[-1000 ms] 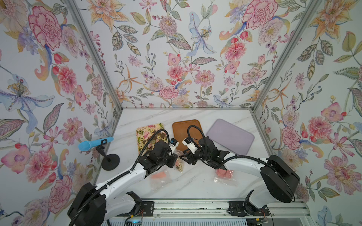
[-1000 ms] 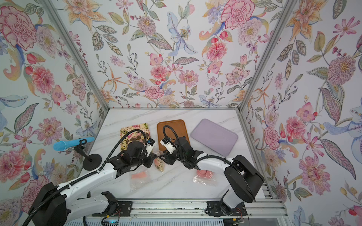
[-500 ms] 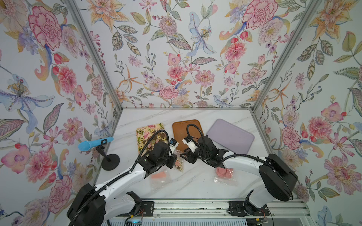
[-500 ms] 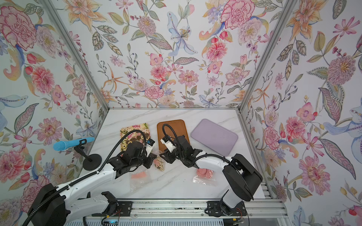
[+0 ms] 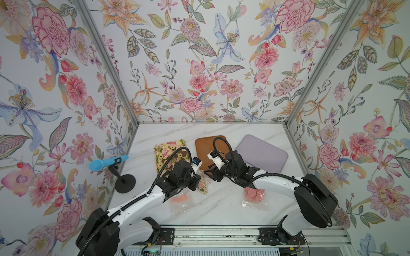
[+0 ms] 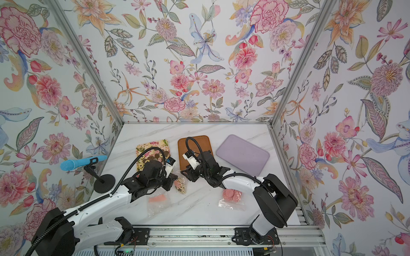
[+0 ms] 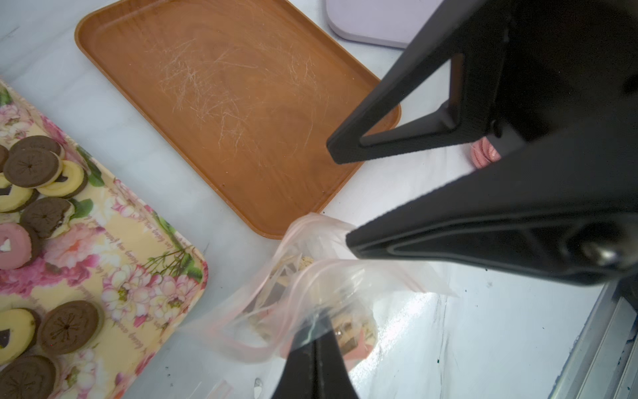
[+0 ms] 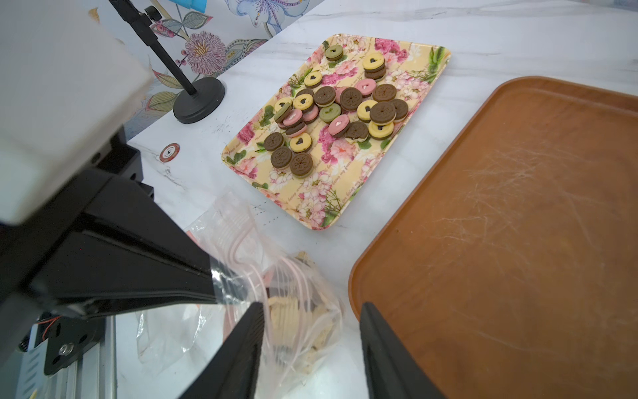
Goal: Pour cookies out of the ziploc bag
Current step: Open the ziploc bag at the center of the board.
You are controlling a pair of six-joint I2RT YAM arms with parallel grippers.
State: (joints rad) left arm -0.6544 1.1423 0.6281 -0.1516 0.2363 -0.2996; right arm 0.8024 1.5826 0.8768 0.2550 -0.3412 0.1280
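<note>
Ziploc bag [image 8: 276, 262] is found on the marble table [image 5: 221, 210], between the floral tray [image 8: 345, 193] and the brown tray [image 8: 518, 241]. Its mouth is raised and its bottom seems to rest on the table. The cookies [image 8: 286, 311], small beige and dark pieces, are seen packed inside it.

Left gripper [image 8: 224, 285]: jaws are pressed together on one lip of the bag, at the zip strip. Right gripper [image 8: 310, 307]: jaws are spread and nothing is held; the free lip lies just beside them.

Step in hand, as judged: the second lip is to be taken so that the mouth can be pulled wide. Only one layer of film should be caught, close under the strip and opposite the left pinch. If both layers are caught, the mouth will be sealed again. The lips should be drawn apart gently, as thin film slips or tears. The bag should then be tipped with the mouth low over the bare brown tray.

Count:
- Trays, three: floral, brown, lilac tray [image 5: 261, 155]; the last two are bare.
- Bags, three: the held one, a bag of pink discs [image 5: 254, 195], and a nearly flat bag [image 5: 179, 199] with a little pink inside.
- Round cookies on the floral tray: roughly two dozen; an exact count is prevented by overlaps.
- One microphone [image 5: 108, 163] on a stand.
- One round token [image 8: 171, 152].
</note>
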